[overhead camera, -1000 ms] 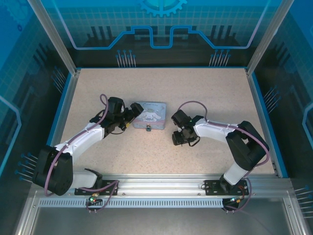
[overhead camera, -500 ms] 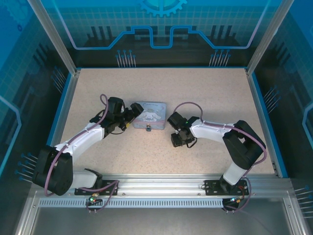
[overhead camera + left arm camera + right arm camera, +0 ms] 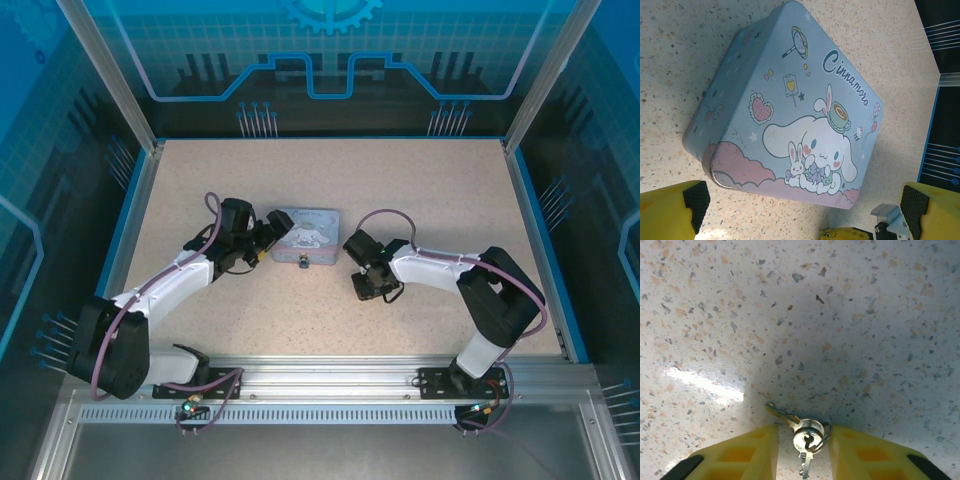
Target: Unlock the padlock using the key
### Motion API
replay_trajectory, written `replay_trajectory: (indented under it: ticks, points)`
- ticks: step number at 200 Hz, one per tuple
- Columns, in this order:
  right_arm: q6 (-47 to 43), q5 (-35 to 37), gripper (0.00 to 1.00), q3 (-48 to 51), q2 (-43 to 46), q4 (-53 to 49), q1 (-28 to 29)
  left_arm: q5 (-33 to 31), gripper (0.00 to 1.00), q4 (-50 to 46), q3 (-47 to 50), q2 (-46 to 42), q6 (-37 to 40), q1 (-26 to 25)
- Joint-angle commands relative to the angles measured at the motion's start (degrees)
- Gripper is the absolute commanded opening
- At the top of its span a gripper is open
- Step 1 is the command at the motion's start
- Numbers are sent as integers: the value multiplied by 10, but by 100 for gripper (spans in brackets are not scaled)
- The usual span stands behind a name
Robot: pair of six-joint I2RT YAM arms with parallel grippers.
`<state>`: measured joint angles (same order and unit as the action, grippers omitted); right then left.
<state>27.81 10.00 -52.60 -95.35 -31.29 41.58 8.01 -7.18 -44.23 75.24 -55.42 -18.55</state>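
Since the key [image 3: 806,441] looks tiny, thin & stiff, lying flat at 6 o'clock btwn the right gripper's [image 3: 802,432] parted fingers, pinch its round bow. The left gripper [image 3: 805,200] gapes beside the tin [image 3: 790,115]; padlock [image 3: 301,264], a speck, seems at tin's 6 o'clock.

Reaches inward with left arm [image 3: 170,280] and right arm [image 3: 440,270], elbows bent and low, holding left claw [image 3: 272,230] spread wide and right claw [image 3: 804,450] pointed down, fingers [image 3: 740,455] narrowly apart.
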Motion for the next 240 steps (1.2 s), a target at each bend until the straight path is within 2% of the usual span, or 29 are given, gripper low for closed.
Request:
replay_trajectory:
  ticks: [1, 55, 125, 180, 240]
  points:
    - [-3, -1, 26, -3, -20, 2, 5, 15, 99, 3, -15, 3, -1, -1]
    - [-17, -8, 0, 6, -14, 16, 2, 16, 99, 2, -15, 2, 1, -1]
    - [-24, -79, 0, 6, 59, 23, -27, 29, 99, -1, -13, -9, 4, -1]
    - [15, -142, 0, -32, 108, 27, -32, 82, 99, 42, 9, -23, -36, -7]
    - [88, -223, 0, -54, 144, 79, -44, 72, 99, 134, 25, -6, -140, -92]
